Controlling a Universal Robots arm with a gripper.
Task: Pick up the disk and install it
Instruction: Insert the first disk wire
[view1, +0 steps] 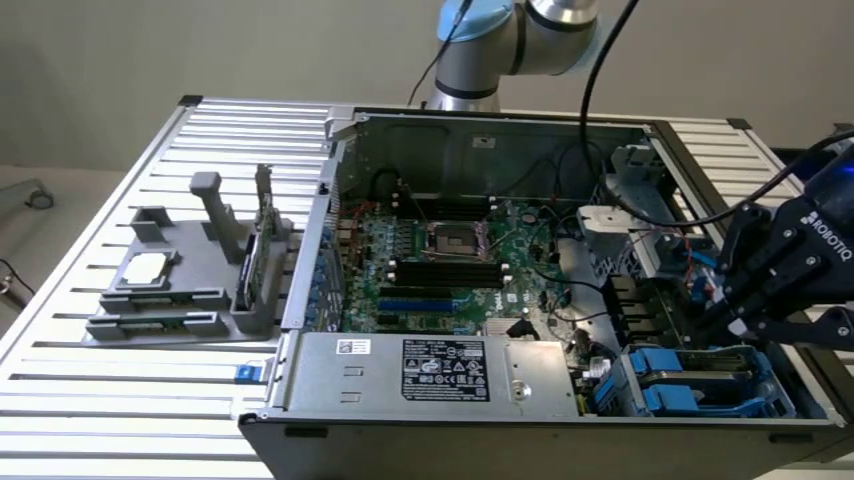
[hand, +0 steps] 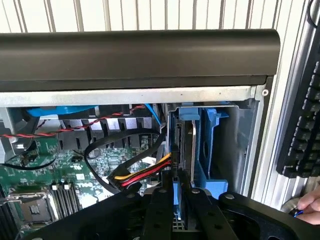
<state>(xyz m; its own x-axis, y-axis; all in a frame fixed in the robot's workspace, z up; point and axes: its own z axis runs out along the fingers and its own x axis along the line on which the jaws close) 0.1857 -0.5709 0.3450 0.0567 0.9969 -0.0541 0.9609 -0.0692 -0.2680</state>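
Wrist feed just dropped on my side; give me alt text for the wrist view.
The gripper clamps the disk, seen edge-on and set in the blue drive cage; red-yellow-black power cables loop beside it over the motherboard.

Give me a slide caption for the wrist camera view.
Gripper closed on the blue-railed disk, held on edge at the blue drive bay beside red, yellow and black cables.

Slatted aluminium table (view1: 80, 400) under my reach. On it: open computer case (view1: 400, 445); grey parts fixture (view1: 174, 290) toward exterior view's left; small blue piece (view1: 246, 373) just beside case; black keyboard (hand: 305, 130).
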